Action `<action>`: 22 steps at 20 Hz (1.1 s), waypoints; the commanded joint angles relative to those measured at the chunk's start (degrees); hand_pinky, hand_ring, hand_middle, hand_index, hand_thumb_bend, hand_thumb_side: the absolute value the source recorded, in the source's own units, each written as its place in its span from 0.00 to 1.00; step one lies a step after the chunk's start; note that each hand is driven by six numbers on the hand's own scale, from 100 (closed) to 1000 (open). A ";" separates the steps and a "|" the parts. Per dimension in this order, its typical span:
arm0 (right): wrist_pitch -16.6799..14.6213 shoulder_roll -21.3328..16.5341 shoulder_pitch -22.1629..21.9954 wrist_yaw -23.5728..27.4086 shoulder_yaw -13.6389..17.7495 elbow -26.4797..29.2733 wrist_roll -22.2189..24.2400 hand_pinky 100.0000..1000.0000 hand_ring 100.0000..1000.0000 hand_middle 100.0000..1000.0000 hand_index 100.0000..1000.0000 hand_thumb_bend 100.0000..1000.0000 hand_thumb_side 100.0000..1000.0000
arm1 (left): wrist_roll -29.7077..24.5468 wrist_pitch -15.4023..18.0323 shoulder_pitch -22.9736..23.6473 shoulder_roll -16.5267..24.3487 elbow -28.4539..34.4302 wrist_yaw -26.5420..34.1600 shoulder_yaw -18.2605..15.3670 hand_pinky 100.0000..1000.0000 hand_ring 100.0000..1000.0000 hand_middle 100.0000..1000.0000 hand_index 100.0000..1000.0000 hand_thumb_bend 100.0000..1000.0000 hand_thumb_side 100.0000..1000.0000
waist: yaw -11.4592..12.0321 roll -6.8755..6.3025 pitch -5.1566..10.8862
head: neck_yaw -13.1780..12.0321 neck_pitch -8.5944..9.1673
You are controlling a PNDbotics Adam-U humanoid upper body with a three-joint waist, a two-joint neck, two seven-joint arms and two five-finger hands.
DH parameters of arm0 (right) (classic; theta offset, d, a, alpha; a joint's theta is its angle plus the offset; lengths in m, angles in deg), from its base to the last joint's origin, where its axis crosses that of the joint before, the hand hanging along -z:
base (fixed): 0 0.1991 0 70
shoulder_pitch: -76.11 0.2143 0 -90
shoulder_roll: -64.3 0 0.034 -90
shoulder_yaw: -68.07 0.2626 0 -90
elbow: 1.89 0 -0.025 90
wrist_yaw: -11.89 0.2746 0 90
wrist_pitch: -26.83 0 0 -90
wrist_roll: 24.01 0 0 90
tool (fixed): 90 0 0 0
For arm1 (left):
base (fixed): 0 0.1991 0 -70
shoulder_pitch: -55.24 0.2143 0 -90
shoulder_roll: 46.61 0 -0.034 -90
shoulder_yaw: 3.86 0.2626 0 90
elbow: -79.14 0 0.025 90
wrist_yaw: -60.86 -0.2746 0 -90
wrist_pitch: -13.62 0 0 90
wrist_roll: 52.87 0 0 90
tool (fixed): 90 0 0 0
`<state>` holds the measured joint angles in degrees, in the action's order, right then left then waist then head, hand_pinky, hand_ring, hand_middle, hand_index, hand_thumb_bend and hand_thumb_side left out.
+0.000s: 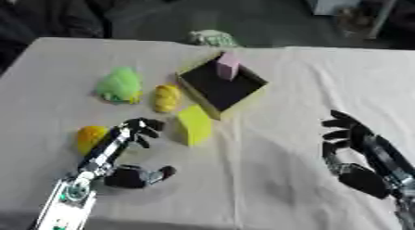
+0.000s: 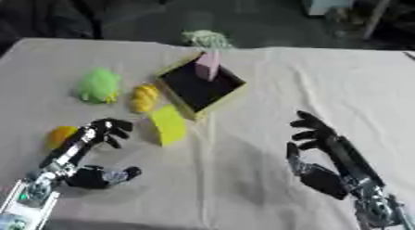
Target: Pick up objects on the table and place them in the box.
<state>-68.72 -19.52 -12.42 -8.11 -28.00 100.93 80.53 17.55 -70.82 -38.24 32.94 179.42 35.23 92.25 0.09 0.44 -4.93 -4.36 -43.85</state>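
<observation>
A square box [image 1: 244, 101] with yellow walls and a black floor stands at the table's middle, and a pink block [image 1: 228, 65] stands inside it. On the cloth to its left lie a green toy [image 1: 120, 85], a small yellow toy [image 1: 167, 97], a yellow-green block [image 1: 194, 124] and an orange-yellow object [image 1: 91, 137]. My left hand [image 1: 122, 145] is open, palm above the cloth, its fingers between the orange-yellow object and the yellow-green block, holding nothing. My right hand [image 1: 356, 155] hangs open at the lower right, empty.
A pale green object [image 1: 212, 38] lies at the table's far edge behind the box. The white cloth [image 1: 284, 131] runs bare between the yellow-green block and my right hand. Dark floor and furniture lie beyond the far edge.
</observation>
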 commanded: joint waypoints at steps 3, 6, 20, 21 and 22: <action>-0.04 -0.54 0.42 0.40 0.16 1.05 -0.35 0.66 0.74 0.81 1.00 0.00 0.24 | 0.40 -0.05 -0.20 0.25 0.86 -0.18 -0.50 0.58 0.70 0.69 0.81 0.55 0.09 | 0.02 0.01 0.39 | 0.13 -0.27; -0.07 -0.52 0.41 0.41 0.13 1.04 -0.29 0.66 0.74 0.81 1.00 0.00 0.24 | 0.60 -0.17 -0.19 0.23 0.86 -0.27 -0.63 0.58 0.70 0.69 0.81 0.55 0.09 | 0.06 0.00 0.41 | 0.10 -0.27; -0.08 -0.79 0.27 0.31 0.21 0.96 -0.30 0.66 0.74 0.81 1.00 0.00 0.24 | 1.53 -2.29 -0.33 9.27 4.38 -1.72 -2.12 0.62 0.70 0.70 0.83 0.52 0.10 | -0.17 -0.39 0.46 | 0.26 -0.27; -0.08 -0.85 0.28 0.30 0.21 0.96 -0.31 0.66 0.74 0.81 1.00 0.00 0.24 | 1.36 -2.72 -0.05 11.32 5.16 -1.86 -2.24 0.63 0.70 0.70 0.83 0.52 0.10 | -0.22 -0.49 0.45 | 0.28 -0.27; -0.08 -0.93 0.26 0.29 0.22 0.95 -0.32 0.66 0.74 0.81 1.00 0.00 0.24 | 1.01 -3.18 0.33 13.93 5.95 -1.92 -2.31 0.64 0.71 0.71 0.84 0.50 0.10 | -0.26 -0.63 0.45 | 0.35 -0.27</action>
<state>-68.80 -19.55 -12.45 -8.11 -28.00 100.92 80.45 18.61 -73.50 -37.68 43.34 183.42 33.54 90.67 -0.11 -0.16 -4.93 -4.13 -43.85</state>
